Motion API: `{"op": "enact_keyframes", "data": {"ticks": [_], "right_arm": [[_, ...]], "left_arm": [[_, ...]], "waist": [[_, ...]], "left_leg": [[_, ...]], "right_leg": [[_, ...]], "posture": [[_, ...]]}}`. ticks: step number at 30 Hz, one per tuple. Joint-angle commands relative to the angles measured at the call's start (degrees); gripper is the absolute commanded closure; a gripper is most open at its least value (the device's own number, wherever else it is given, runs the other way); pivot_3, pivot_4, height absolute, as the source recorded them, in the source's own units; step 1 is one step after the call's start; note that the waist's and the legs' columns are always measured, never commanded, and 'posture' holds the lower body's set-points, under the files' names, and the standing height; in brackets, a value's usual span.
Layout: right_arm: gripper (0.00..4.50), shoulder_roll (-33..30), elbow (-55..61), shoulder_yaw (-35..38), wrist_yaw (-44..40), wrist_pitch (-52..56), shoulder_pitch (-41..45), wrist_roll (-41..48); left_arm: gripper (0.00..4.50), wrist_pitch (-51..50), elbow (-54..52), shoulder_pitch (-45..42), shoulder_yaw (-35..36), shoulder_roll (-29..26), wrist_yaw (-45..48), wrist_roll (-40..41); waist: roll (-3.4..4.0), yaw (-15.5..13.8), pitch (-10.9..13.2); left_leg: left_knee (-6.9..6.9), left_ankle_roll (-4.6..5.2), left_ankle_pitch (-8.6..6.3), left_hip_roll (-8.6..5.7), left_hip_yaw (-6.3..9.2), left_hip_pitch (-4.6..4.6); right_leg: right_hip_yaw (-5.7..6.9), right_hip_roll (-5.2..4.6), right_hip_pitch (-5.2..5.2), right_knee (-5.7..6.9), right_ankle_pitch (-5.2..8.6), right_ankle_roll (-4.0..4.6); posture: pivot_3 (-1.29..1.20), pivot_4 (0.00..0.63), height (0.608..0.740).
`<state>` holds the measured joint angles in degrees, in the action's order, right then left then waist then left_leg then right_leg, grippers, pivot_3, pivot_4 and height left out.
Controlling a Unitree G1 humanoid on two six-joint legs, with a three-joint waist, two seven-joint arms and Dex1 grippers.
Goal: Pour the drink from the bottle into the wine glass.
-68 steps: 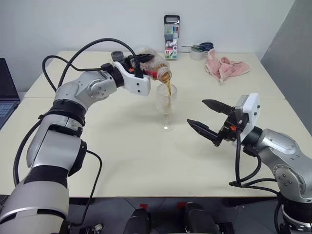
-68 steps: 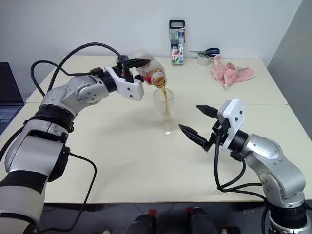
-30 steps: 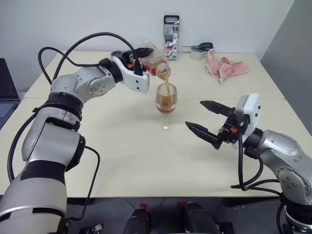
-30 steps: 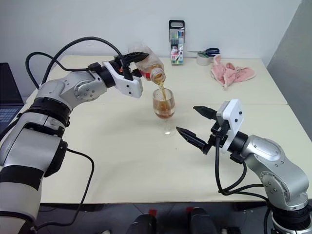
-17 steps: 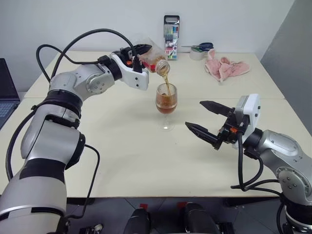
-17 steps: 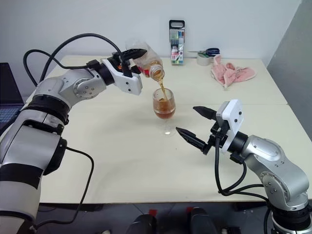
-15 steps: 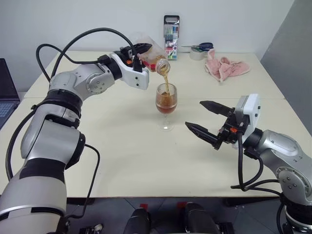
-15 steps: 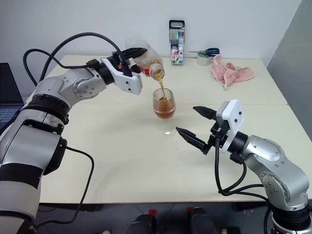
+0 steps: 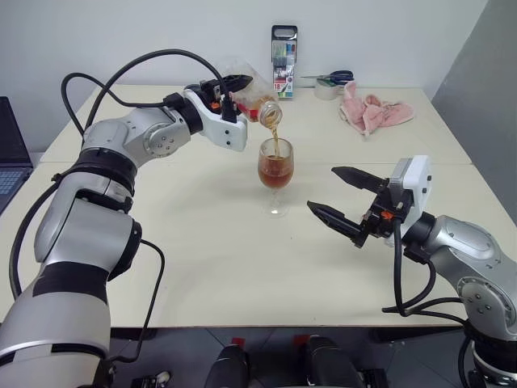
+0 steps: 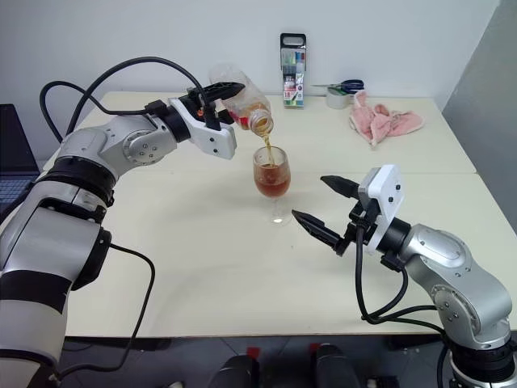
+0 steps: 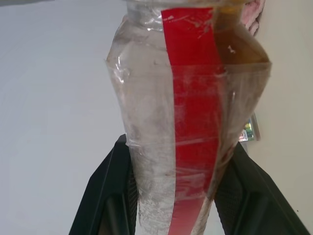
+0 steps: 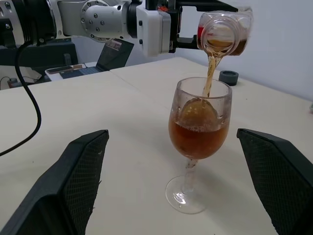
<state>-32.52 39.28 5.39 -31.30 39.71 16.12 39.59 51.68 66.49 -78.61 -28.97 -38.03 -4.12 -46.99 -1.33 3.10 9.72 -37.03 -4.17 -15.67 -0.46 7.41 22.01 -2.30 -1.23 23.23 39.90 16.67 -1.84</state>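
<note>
The left gripper has its jaws clamped on the bottle, one black finger on each side of the squarish body, the red label strip running lengthwise between them in the left wrist view. The bottle is held in the air, up and just behind-left of the wine glass. Its long axis lies close to level and tips slightly downward at the neck; the open mouth points toward the glass, and the base points toward the back wall. A thin stream of the drink falls from the mouth straight into the bowl. What amber liquid is left in the bottle has pooled at the neck end.

The wine glass stands upright on the desk, its stem vertical, the bowl more than half full of reddish-brown drink with foam on top.

The right gripper hovers just right of the glass and nearer the robot, jaws wide apart, empty, fingertips pointing toward the stem without touching it.

Behind the glass at the desk's far edge stands a marker case, and right of that a pink cloth.
</note>
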Motion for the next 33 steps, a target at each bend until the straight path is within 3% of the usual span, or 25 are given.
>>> {"op": "enact_keyframes", "data": {"ticks": [1,18,22,27,33], "right_arm": [[0.00,-0.27,2.45,-0.33,0.12,-0.92,-0.08,0.33],[0.00,1.64,0.27,-5.97,-0.15,-7.97,2.80,-8.03],[0.00,2.11,-0.24,-8.35,-0.33,-6.38,5.05,-7.91],[0.00,0.03,0.08,-11.15,-3.33,-0.90,8.18,-5.13],[0.00,0.13,-1.53,-13.16,-5.47,1.39,11.73,-4.22]], "left_arm": [[2.83,-0.25,0.12,-1.35,2.43,0.09,1.81,3.79],[2.83,-7.72,-5.90,7.75,14.25,5.21,24.52,26.42],[2.83,-19.75,-11.94,13.25,21.87,6.15,31.75,37.67],[2.83,-46.21,-31.81,27.02,32.66,6.66,38.09,54.35],[2.83,-66.98,-51.80,42.96,40.97,5.68,33.93,62.32]], "waist": [[0.00,0.00,0.00],[0.00,0.15,0.00],[0.01,0.37,-0.01],[0.04,1.11,-0.02],[0.01,1.52,-0.04]], "left_leg": [[0.00,0.00,0.00,0.00,0.00,0.00],[-0.04,-0.01,0.01,0.01,0.01,-0.01],[-0.05,-0.01,0.01,0.03,0.01,-0.05],[-0.05,-0.01,0.01,0.06,0.06,-0.07],[-0.11,-0.04,0.03,0.07,0.23,-0.02]], "right_leg": [[0.00,0.00,0.00,0.00,0.00,0.00],[0.00,0.00,0.00,0.03,0.00,0.01],[-0.01,0.00,0.00,0.06,0.00,0.01],[-0.01,0.02,0.00,0.08,0.00,0.01],[0.05,-0.01,-0.01,0.08,-0.01,0.02]], "posture": [[0.00,0.150,0.740],[0.00,0.150,0.740],[0.00,0.150,0.740],[0.00,0.150,0.740],[0.00,0.150,0.740]]}}
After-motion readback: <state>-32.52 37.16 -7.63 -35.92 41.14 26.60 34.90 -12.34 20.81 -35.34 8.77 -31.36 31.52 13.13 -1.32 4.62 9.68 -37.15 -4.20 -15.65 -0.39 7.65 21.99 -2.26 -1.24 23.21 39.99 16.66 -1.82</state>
